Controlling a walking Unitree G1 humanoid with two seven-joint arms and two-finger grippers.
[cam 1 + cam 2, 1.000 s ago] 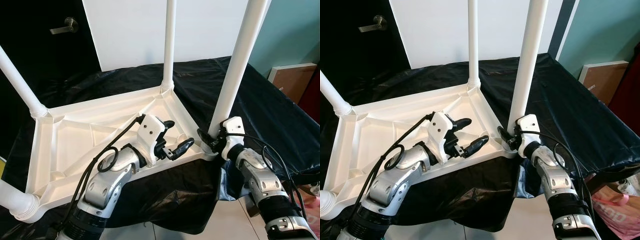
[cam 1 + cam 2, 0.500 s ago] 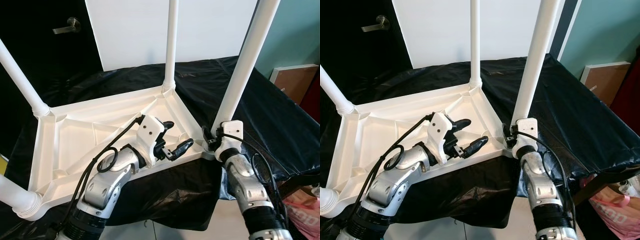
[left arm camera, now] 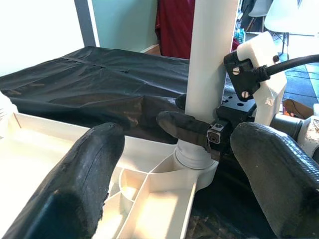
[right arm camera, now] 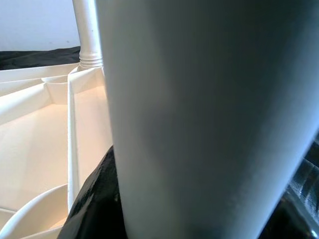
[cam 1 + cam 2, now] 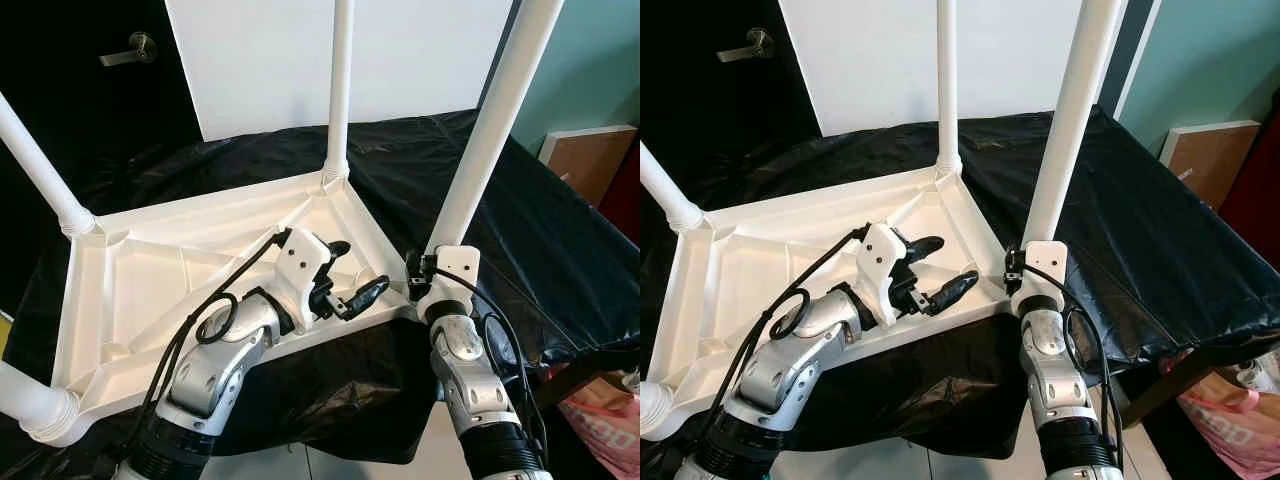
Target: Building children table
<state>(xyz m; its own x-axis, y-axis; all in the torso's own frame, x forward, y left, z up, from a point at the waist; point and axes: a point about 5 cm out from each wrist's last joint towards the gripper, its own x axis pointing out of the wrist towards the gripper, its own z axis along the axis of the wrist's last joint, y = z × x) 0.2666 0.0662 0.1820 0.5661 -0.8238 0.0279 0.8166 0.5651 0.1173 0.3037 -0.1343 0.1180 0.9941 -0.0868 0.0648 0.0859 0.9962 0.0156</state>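
Note:
A white plastic children's table point(image 5: 150, 290) lies upside down on a black-draped surface, its legs pointing up. My right gripper point(image 5: 422, 276) is shut on the near-right leg point(image 5: 490, 130) just above its socket; in the left wrist view one of its fingers point(image 3: 187, 127) wraps round that leg point(image 3: 212, 59). In the right wrist view the leg point(image 4: 199, 99) stands between dark pads point(image 4: 94, 209). My left gripper point(image 5: 358, 268) hovers open over the ribbed underside beside that corner, holding nothing. Other legs stand at the far corner point(image 5: 338, 90), the left point(image 5: 40, 170) and the near left point(image 5: 30, 395).
Black sheeting point(image 5: 560, 250) hangs over the work surface's front edge. Behind are a white panel point(image 5: 260, 60) and a dark door with a lever handle point(image 5: 128, 50). A brown board point(image 5: 590, 160) leans at the right, and a pink bag point(image 5: 610, 420) lies on the floor.
My right forearm has swung from the right side to straight below the corner, with the wrist turning around the leg it grips. The left arm has stayed put.

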